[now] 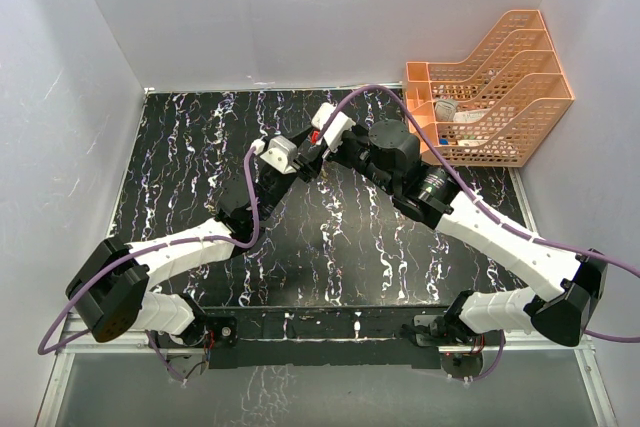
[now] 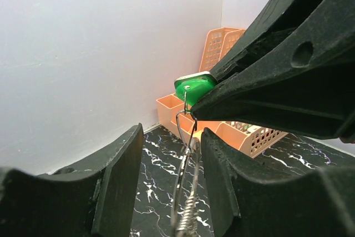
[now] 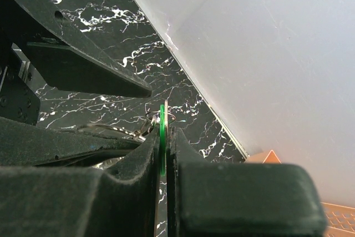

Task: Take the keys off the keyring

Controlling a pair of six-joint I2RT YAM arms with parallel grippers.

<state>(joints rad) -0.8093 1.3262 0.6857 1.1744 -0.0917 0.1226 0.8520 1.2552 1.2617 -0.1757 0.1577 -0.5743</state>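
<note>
The green-headed key [image 2: 194,90] is pinched flat between the fingers of my right gripper [image 3: 165,137], which is shut on it; in the right wrist view the key [image 3: 162,123] shows edge-on. From its hole the thin silvery keyring [image 2: 188,212] hangs down with a small coiled part. The ring runs between the fingers of my left gripper [image 2: 169,176], close to the right finger [image 2: 222,187], with a wide gap to the left finger [image 2: 116,187]. In the top view both grippers meet above the middle of the black marbled table, left [image 1: 290,155], right [image 1: 318,135].
An orange mesh file organizer [image 1: 490,87] stands at the back right, also behind the key in the left wrist view [image 2: 233,131]. White walls close in the table at the back and sides. Purple cables loop over both arms.
</note>
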